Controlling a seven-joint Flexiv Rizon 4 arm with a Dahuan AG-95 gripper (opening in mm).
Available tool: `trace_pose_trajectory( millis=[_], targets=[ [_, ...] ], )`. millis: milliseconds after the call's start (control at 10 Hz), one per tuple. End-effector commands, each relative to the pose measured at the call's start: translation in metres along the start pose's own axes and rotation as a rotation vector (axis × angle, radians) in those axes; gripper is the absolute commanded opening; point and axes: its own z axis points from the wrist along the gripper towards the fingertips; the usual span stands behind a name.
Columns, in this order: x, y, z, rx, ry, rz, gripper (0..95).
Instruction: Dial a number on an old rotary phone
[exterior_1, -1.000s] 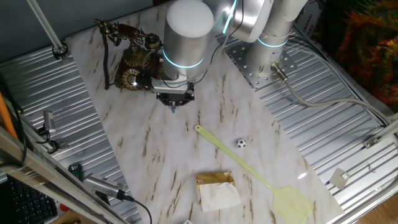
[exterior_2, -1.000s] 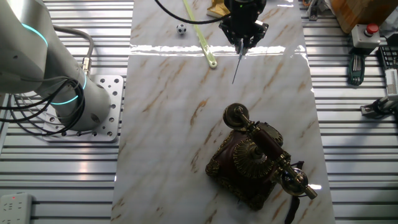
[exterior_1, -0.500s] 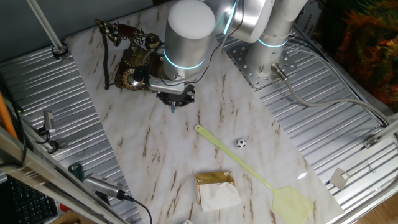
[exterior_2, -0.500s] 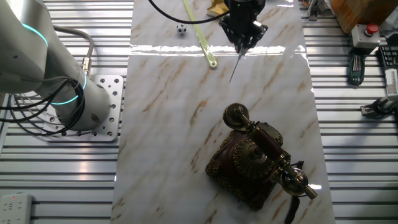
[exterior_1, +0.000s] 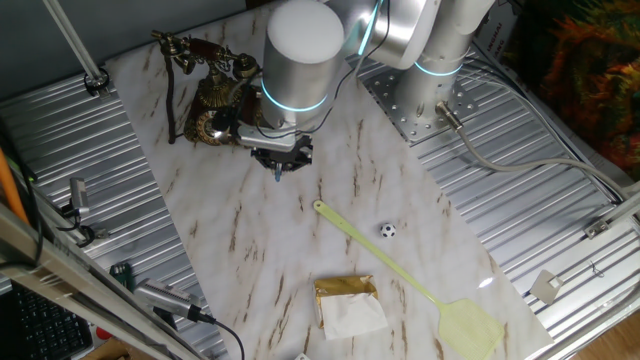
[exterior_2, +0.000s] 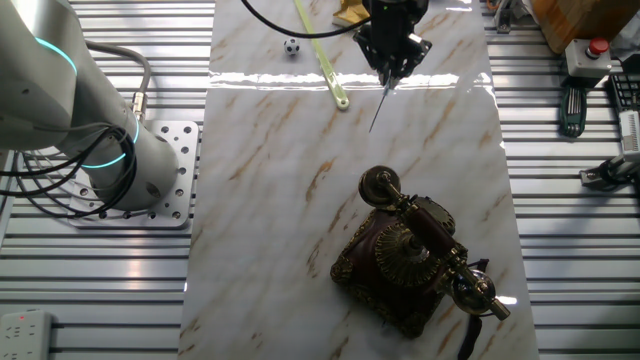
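— So, where's the old rotary phone (exterior_2: 412, 262)?

— On the marble tabletop (exterior_2: 270, 200), at about six o'clock from my gripper (exterior_2: 388, 76) in the other fixed view, well apart from it. Handset on its cradle.

— And your fingers?

— Pinched together on a thin stylus (exterior_2: 378, 108) that slants down toward the phone, tip above bare marble.

— Anything else?

— In front of me lie a pale green fly swatter (exterior_1: 400, 272) and a small ball (exterior_1: 387, 230).

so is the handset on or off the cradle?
On. The handset lies across the top of the old rotary phone, and the end effector is well clear of it.
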Motion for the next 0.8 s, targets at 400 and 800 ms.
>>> trace_pose_trajectory(
  millis=[400, 800],
  targets=[
    [0.0, -0.004, 0.001, 0.019, 0.008, -0.015, 0.0],
    [0.005, -0.032, 0.006, -0.002, -0.005, -0.05, 0.0]
  ],
)
